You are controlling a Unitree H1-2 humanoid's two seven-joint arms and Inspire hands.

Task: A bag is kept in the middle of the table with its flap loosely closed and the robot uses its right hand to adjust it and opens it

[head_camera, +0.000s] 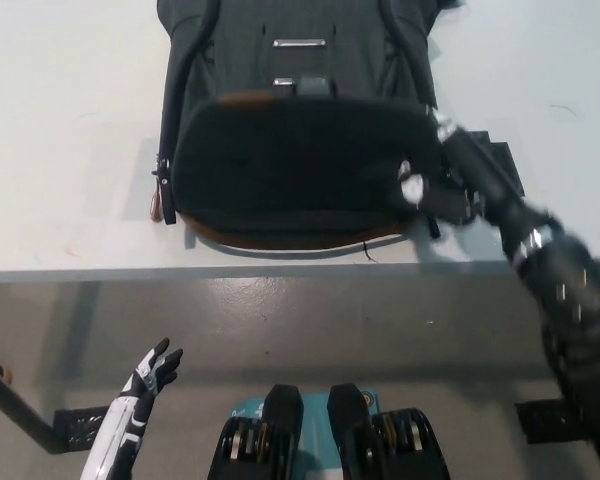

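A dark grey bag [300,60] lies in the middle of the white table [70,150]. Its flap [300,160] is pulled down toward the table's front edge, baring the inside panel with metal fittings [302,62]. My black right hand [450,180] is at the flap's right edge, shut on it, blurred by motion. My white left hand [152,372] hangs below the table at the lower left, fingers apart, holding nothing.
A brown zip pull [158,205] hangs at the bag's left side. A dark flat plate [500,165] lies on the table right of the bag, partly behind my arm. A table leg foot [545,420] stands on the floor at right.
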